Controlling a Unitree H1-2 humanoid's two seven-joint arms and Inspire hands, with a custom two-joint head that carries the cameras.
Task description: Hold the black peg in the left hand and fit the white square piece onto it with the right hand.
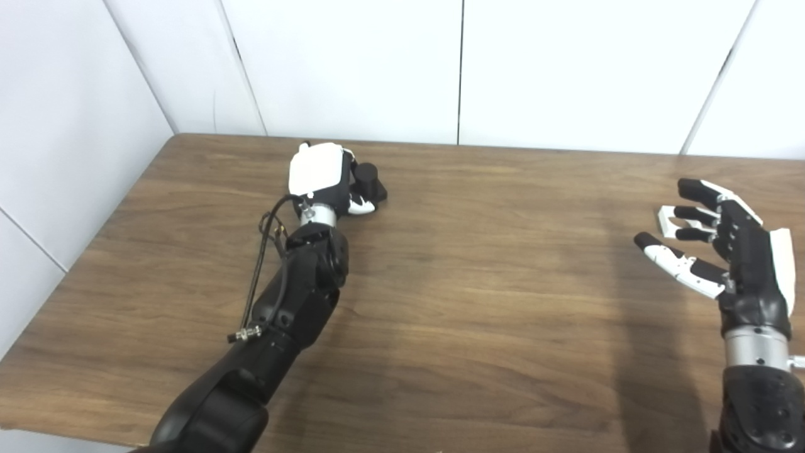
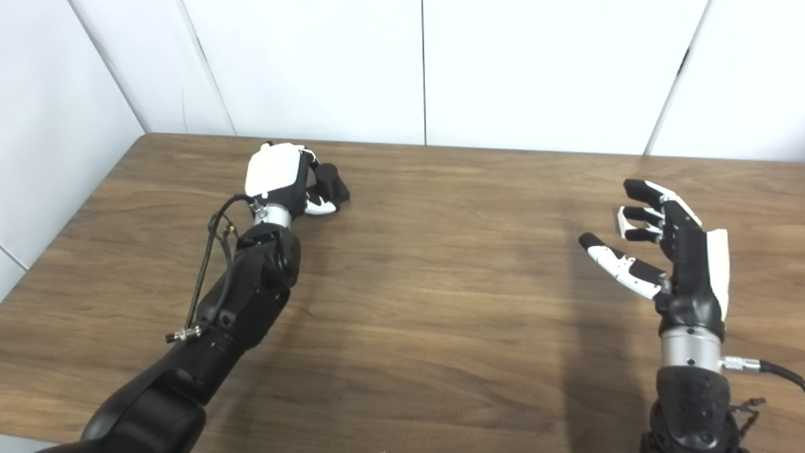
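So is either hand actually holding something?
The left hand wraps the black peg low on its side; the right hand is open, holding nothing.

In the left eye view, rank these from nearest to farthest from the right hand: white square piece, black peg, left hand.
1. White square piece, just behind the right hand fingers.
2. Black peg, far left.
3. Left hand, beside the peg, marginally farther.

Wooden table (image 1: pixel 478 302), white wall panels (image 1: pixel 352 63)
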